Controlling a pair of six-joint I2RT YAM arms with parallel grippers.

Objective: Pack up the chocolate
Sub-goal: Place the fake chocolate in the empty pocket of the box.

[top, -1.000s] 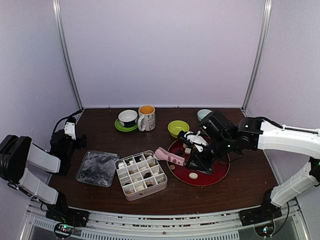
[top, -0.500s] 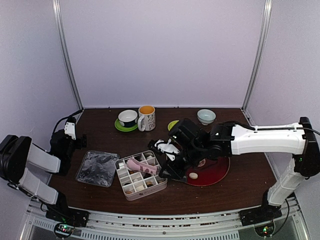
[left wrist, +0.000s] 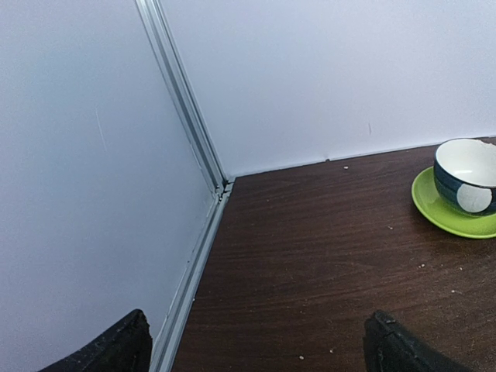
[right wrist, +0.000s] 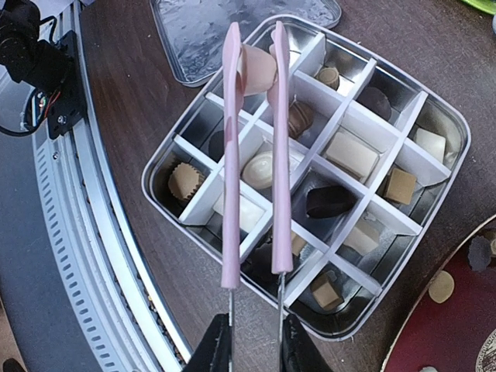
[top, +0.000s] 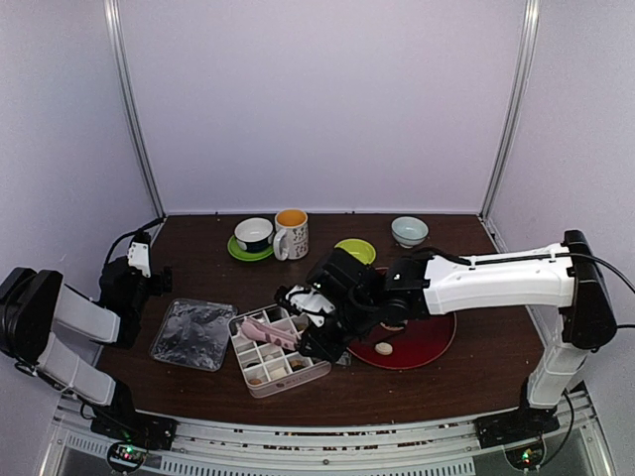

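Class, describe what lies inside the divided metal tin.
Brown, tan and cream chocolates sit in many compartments of the tin; the pink tongs cover parts of several cells.

One tin (top: 298, 377) with sixteen compartments, one lid (top: 193, 334), and one pair of pink tongs (right wrist: 230, 155) gripping one chocolate (right wrist: 256, 68). About a dozen more pieces fill the compartments; the exact count is unclear. One red plate (top: 427, 342), one mug (top: 292, 235), one cup (top: 254, 233), one saucer (top: 238, 253), one green bowl (top: 354, 249), one pale bowl (top: 410, 230).

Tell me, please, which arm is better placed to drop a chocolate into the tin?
Right. The right hand grips the pink tongs, which pinch a chocolate above the divided tin. The left hand is open, empty, by the wall.
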